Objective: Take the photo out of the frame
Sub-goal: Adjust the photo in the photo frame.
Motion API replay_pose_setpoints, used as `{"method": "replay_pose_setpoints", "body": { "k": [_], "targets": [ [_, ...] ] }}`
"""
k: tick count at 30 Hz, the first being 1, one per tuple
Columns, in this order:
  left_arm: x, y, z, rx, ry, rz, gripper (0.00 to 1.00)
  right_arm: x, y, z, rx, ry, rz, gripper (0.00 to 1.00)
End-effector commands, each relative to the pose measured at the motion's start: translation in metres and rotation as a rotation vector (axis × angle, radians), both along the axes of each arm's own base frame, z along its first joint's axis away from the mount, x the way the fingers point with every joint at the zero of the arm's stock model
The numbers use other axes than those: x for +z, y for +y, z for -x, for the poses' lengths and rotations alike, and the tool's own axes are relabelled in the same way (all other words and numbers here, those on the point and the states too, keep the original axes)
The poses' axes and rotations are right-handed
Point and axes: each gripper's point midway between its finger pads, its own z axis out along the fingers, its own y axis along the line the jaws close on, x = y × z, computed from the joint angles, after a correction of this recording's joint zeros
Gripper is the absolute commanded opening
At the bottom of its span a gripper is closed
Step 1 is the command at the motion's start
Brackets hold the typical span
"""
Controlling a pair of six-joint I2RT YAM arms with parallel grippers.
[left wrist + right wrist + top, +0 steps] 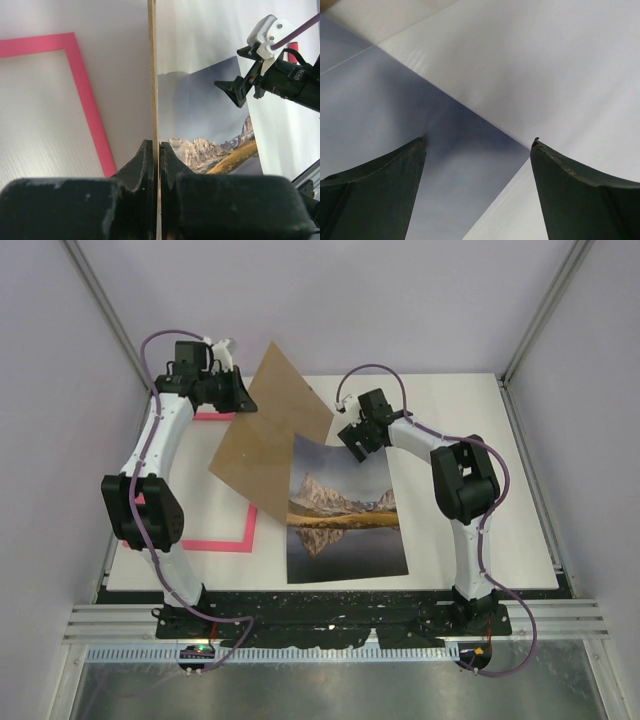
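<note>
Looking at the left pincer (156,146) first: it's clenched tight on the thin edge of the brown backing board (270,430), holding it up off the tabletop (470,440) at a tilt. The right pincer (479,142) is spread wide and grasping nothing. It hangs just above the far right corner of the photo (345,530), one finger over the print's sky and the other over bare tabletop.

The photo lies picture side up, its far left corner lifted on the board, just to the right of the pink frame (225,543) and outside it, so I'd say the main job is basically done. The frame sits flat on the left, partly hidden by the left arm.

What could go sideways from here:
- That board is pinched by a sliver of its edge. Any quick swing and it could pivot in the grip or slip out, and its right side is under the photo's far left corner. If it drops it'll scuff or shove the print.
- If the right pincer goes down for that corner, a print lying flat there gives it nothing to bite. The fingers would likely just push it along or crease the corner.
</note>
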Motion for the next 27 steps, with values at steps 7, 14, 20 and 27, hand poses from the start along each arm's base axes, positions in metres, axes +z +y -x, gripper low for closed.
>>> {"method": "replay_pose_setpoints", "body": {
  "k": [7,14,20,27],
  "targets": [
    [0.038,0.028,-0.018,0.087,-0.155,-0.124,0.00,-0.029,-0.039,-0.005,-0.042,-0.023,0.251,0.89],
    [0.075,0.054,0.002,0.146,-0.217,-0.124,0.00,-0.042,-0.041,0.000,-0.036,0.010,0.264,0.89],
    [0.069,0.107,0.022,0.240,-0.200,-0.138,0.00,-0.043,-0.038,0.000,-0.039,0.016,0.244,0.89],
    [0.017,0.158,0.027,0.313,-0.088,-0.129,0.00,-0.033,-0.032,-0.004,-0.046,0.003,0.210,0.89]
  ]
}}
